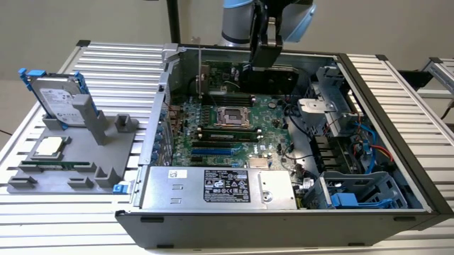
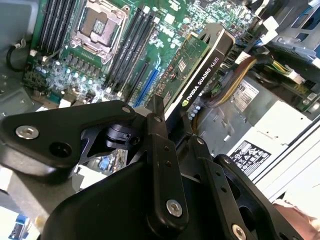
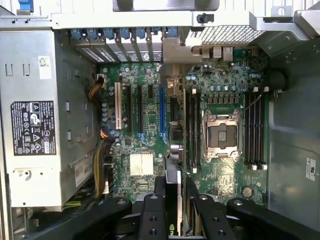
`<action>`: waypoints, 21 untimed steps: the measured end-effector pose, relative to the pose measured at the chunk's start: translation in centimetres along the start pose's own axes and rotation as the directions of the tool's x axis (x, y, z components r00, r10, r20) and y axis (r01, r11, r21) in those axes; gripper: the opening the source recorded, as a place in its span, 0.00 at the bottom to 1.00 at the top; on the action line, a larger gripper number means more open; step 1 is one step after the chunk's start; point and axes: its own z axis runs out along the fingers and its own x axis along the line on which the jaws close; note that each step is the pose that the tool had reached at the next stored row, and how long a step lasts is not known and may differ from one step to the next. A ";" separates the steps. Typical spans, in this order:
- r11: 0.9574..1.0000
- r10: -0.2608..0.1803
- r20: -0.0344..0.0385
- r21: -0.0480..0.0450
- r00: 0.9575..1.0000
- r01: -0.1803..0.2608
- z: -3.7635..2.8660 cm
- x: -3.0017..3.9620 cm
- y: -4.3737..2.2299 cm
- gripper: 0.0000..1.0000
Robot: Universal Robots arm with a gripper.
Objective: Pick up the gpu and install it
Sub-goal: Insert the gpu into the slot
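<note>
- At the exterior view's left we note a grey fixture resting on the slatted table. A silver hard drive with blue rails stands upright in it, in the upper left of the frame.
- Just below the drive, on the same fixture, lies a square processor chip; a thin green memory stick lies flat beside it, lower left.
- Centre frame: the open computer case lies on its side, and we see the green motherboard inside with its empty processor socket.
- Lower centre of the exterior view: the silver power supply with its black label sits along the case's near edge.
- Upper centre: the arm comes down into the case and the gripper hangs over the far part of the board.
- The gpu is held in the gripper; in the second wrist view we see the card edge-on, green board on one face and black cooler on the other, reaching from between the black fingers out over the motherboard, apart from the slots.
- In the first wrist view the fingers sit narrow, closed onto the card's thin edge at lower centre, with the blue expansion slot above it in the frame.
- Lower right of the exterior view: blue-tabbed drive bays and bundled cables fill the case's right side.
</note>
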 end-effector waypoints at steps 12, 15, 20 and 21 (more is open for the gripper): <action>1.000 0.000 0.000 0.000 1.000 0.000 0.17 -1.19 0.56 0.00; 1.000 0.000 0.000 0.000 1.000 0.000 0.18 -1.20 0.57 0.00; 1.000 0.000 0.000 0.000 1.000 0.000 0.25 -1.35 0.59 0.00; 1.000 0.000 0.000 0.000 1.000 0.000 0.28 -1.44 0.59 0.00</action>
